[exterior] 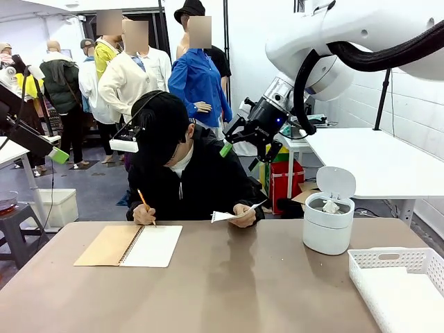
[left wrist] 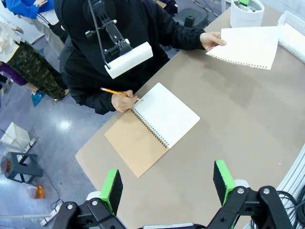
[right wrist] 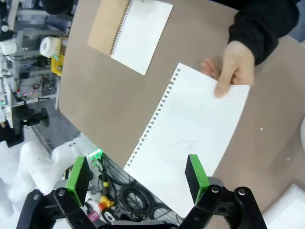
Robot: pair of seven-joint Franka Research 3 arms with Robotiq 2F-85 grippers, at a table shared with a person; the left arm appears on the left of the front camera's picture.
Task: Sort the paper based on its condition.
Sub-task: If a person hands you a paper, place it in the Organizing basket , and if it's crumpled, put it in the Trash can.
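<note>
A person across the table holds one flat white sheet of paper point(exterior: 225, 216) by its corner, a little above the tabletop. In the right wrist view the paper point(right wrist: 190, 138) lies below my right gripper point(right wrist: 137, 175), whose green pads stand wide apart with nothing between them. From the front, the right gripper point(exterior: 246, 154) hangs high above the person's hand point(exterior: 243, 218). My left gripper point(left wrist: 167, 186) is open and empty, high over the table's left side, far from the paper point(left wrist: 248, 47).
An open spiral notebook point(exterior: 132, 245) lies at the far left, and the person writes on it with a pencil point(exterior: 144, 202). A white lidded bin point(exterior: 327, 225) stands open at the right with a crumpled scrap inside. A white lattice basket point(exterior: 402, 284) sits at the near right corner.
</note>
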